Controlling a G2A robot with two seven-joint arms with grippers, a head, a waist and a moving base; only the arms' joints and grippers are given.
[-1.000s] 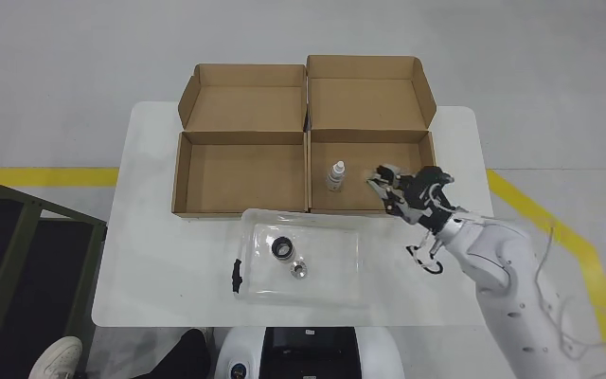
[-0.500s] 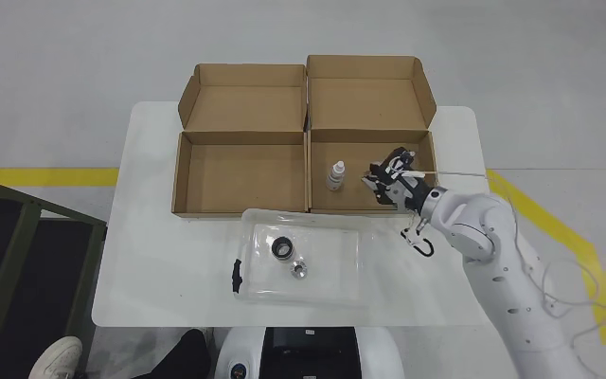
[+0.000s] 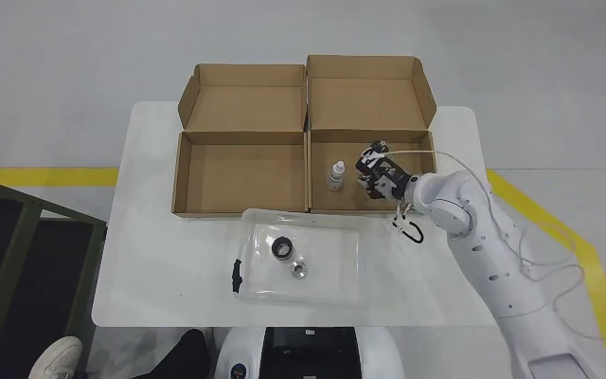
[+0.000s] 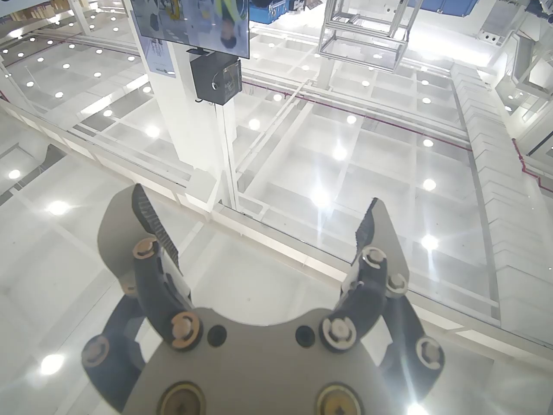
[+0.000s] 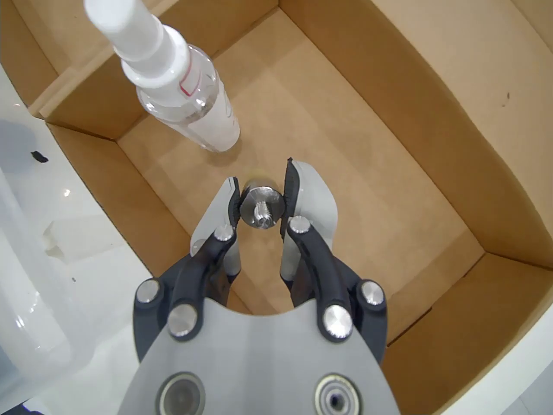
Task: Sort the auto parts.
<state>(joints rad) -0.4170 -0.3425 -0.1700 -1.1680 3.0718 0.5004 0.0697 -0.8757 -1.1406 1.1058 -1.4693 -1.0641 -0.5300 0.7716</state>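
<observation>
The right end effector (image 5: 261, 200) is closed down to a narrow gap on a small round metal part (image 5: 261, 211), its pads pinching the part's sides with the threaded stud facing the wrist; seen from above, it hangs inside the right-hand box (image 3: 360, 152), near that box's middle. The part looks well clear of the box floor.

A spray bottle (image 3: 336, 174) stands upright in the same box, at about 9 o'clock from the end effector and near it but apart. The left-hand box (image 3: 241, 175) sits at 9 o'clock of the right one, the two touching. A clear tray (image 3: 336, 256) lies at 6 o'clock on the table (image 3: 161, 265), holding a black ring (image 3: 282, 248) and a small metal piece (image 3: 300, 270).

The step in hand appears to be dropping the part into the box. To do it well: go lower until the part nearly meets the cardboard; open gently so the round piece settles and does not roll toward the bottle; lift straight up; stay off the box wall at 3 o'clock.

The left end effector (image 4: 259, 235) is spread wide with nothing in it, pointing at the ceiling.
</observation>
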